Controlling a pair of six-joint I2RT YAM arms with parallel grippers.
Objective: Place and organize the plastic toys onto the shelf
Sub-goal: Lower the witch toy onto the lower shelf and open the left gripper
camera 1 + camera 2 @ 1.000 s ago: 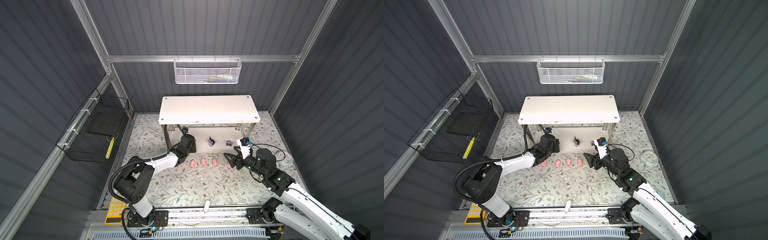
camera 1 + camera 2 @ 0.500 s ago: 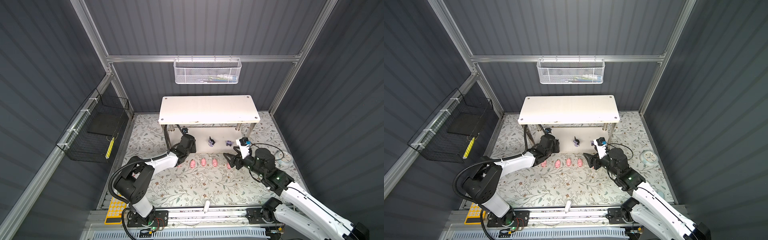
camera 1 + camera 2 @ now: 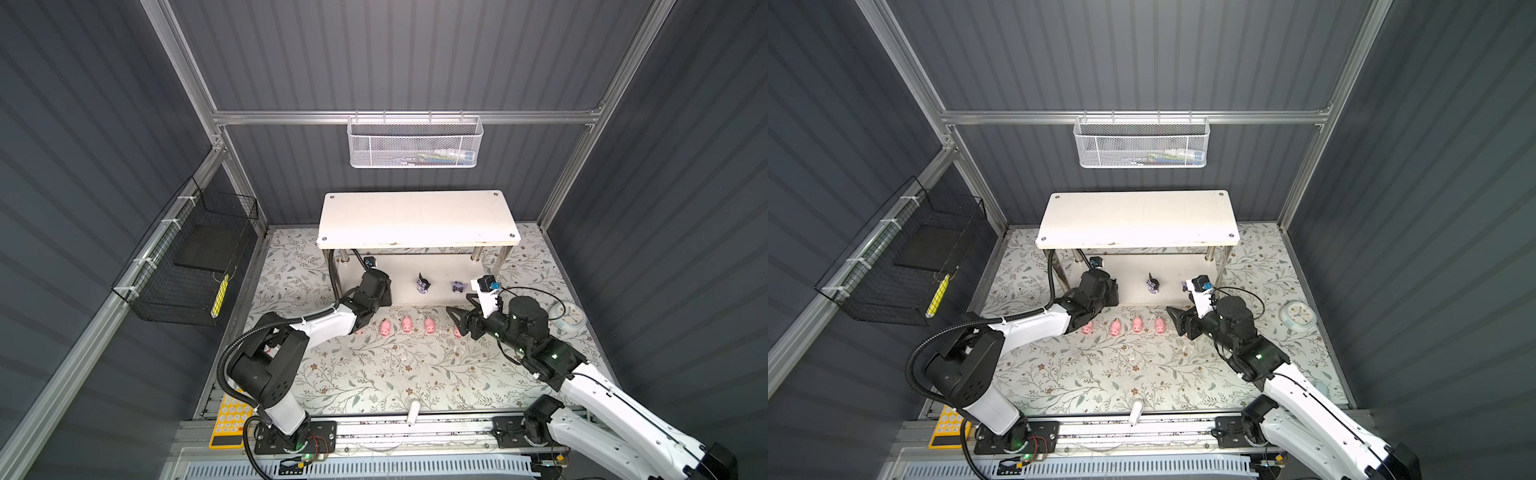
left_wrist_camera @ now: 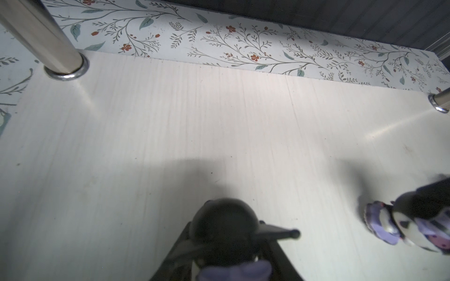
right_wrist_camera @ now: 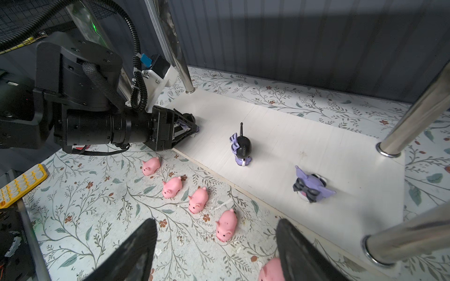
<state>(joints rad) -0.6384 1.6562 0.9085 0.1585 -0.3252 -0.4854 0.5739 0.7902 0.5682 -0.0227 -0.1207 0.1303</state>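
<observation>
Left gripper (image 5: 194,124) clasps a black-eared figurine (image 4: 224,226) on the shelf (image 4: 219,116); right gripper (image 3: 455,321) gapes, pink pigs (image 3: 406,324) at nine o'clock.

white-and-black arms (image 3: 328,326), ribbed black cables (image 3: 231,355) – green leds (image 3: 555,356)

Left tool (image 5: 192,124) reaches forward, jaws narrow; right tool (image 3: 459,308) hovers, jaws wide.

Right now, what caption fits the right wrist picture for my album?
Open right hand by five pink pigs lined up beside the shelf.
</observation>
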